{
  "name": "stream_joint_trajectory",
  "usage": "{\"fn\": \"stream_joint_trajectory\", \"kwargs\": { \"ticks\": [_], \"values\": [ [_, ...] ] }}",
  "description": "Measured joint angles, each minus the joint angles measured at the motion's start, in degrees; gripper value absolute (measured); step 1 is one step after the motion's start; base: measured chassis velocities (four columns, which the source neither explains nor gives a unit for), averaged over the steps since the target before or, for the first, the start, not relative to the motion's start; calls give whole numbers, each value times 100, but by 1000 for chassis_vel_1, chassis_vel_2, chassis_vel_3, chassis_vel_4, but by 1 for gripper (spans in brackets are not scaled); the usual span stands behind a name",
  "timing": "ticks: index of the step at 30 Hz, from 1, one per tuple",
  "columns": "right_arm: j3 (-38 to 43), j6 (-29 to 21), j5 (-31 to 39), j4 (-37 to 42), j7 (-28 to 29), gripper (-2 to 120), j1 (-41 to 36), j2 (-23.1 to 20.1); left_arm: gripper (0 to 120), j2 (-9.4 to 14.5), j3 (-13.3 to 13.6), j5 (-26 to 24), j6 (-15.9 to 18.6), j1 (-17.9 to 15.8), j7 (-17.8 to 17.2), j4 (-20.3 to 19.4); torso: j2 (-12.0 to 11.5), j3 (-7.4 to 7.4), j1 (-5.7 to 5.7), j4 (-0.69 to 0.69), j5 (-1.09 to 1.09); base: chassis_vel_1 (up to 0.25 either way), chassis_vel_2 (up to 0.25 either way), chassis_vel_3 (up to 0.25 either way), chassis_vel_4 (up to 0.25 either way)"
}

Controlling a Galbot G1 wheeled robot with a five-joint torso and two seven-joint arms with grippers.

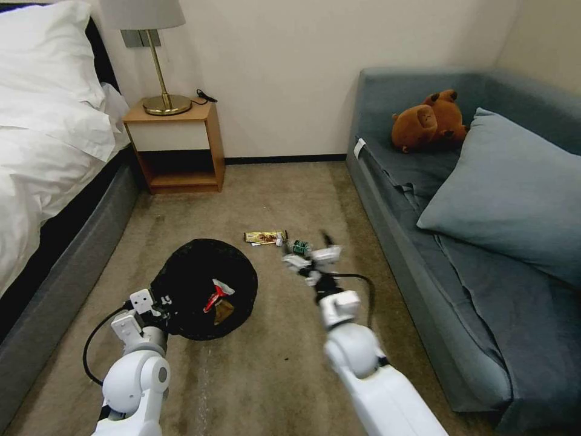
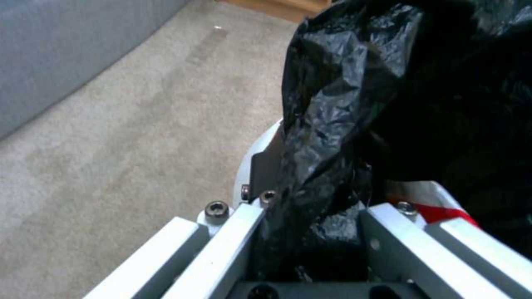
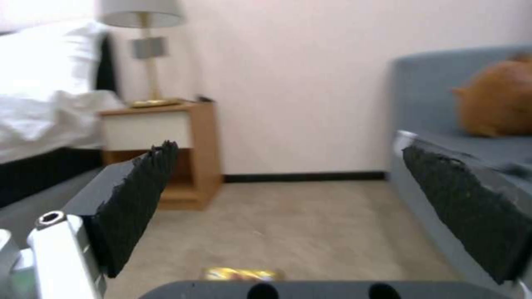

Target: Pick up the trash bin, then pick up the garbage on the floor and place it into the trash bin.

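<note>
Trash bins: 1 (image 1: 203, 284)
Litter in bin: 2 (image 1: 216, 298)
Litter on floor: 2 (image 1: 265, 237)
Grippers: 2 (image 1: 308, 257)
Plush toys: 1 (image 1: 428, 121)
Lamps: 1 (image 1: 151, 36)

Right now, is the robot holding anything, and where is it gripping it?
The left gripper holds the trash bin by its bag-covered rim. The right gripper is open and empty, above the carpet.

the trash bin (image 1: 203, 287) is round, lined with a crinkled black bag (image 2: 355, 124) folded over its rim, a sliver of white wall (image 2: 260, 145) showing beneath; it sits tilted, mouth up, above the carpet. inside lie a crumpled red-white wrapper (image 1: 216, 295) and a tan-brown scrap (image 1: 224, 310), touching. on the carpet beyond the bin, a yellow-brown snack bar wrapper (image 1: 265, 237) lies flat, with a small clear green-labelled bottle (image 1: 299, 246) just beside it.
</note>
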Motion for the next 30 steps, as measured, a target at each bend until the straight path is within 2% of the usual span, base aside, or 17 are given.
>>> {"fn": "stream_joint_trajectory", "kwargs": {
  "ticks": [1,3,8,11,21,30],
  "values": [
    [0,0,0,0,0,100,0,0,1,0,0,0,0,0,0,0,0,0,0,0,0,0,0,0,0],
    [757,79,-123,459,-78,100,-772,262,1,102,-21,-34,-54,66,65,5,0,0,0,0,1,0,0,0,0],
    [1128,277,-183,556,-147,100,-1084,585,1,161,0,-97,-90,138,99,-49,0,0,0,1,1,0,0,0,0],
    [1265,831,-229,430,-430,100,-1187,814,1,226,-1,-177,-108,187,128,-101,0,0,0,1,1,0,0,0,0],
    [1272,1242,-459,177,-789,100,-1289,992,1,297,-39,-240,-126,242,141,-158,0,0,0,2,-2,0,0,0,0],
    [1338,1292,-487,27,-1053,100,-1260,855,1,328,-71,-219,-149,309,140,-196,0,0,0,1,1,0,0,0,0]
  ]
}}
